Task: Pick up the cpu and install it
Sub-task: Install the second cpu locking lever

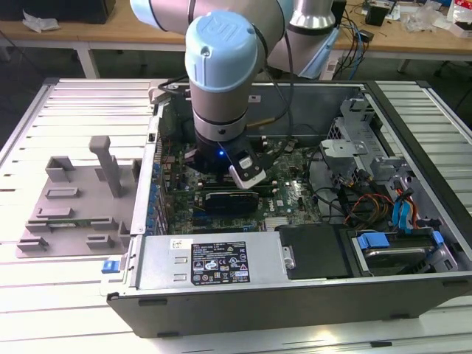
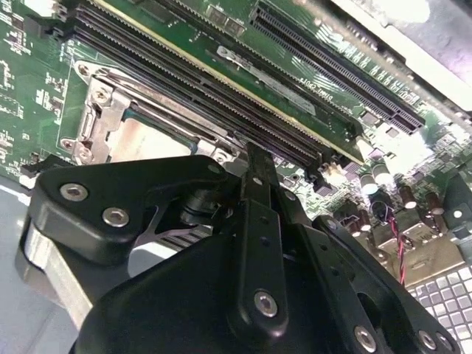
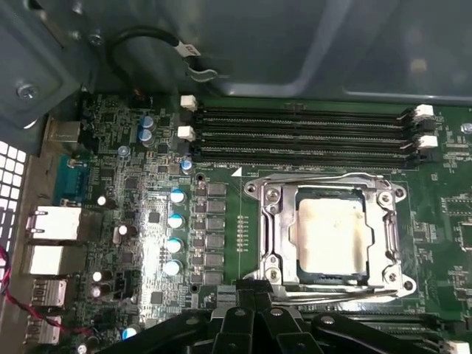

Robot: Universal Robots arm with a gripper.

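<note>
The cpu point(image 3: 332, 236), a pale silvery square chip, lies flat inside the metal-framed socket point(image 3: 274, 221) on the green motherboard point(image 3: 147, 192). In the second wrist view the cpu point(image 2: 144, 140) shows partly behind the socket frame. My black gripper point(image 3: 247, 287) hangs just outside the socket's edge, beside its wire lever point(image 3: 346, 293). Its fingertips meet and nothing shows between them. The gripper point(image 2: 254, 158) stands over the board next to the socket. In the exterior view the arm's wrist point(image 1: 221, 110) reaches down into the open computer case point(image 1: 295, 295).
Black memory slots point(image 3: 302, 133) run along one side of the socket. Capacitors point(image 3: 177, 221) and rear ports point(image 3: 51, 221) sit on another side. A grey slotted tray point(image 1: 74, 199) lies outside the case on the exterior view's left. Drive bays and cables point(image 1: 383, 206) occupy the case's right.
</note>
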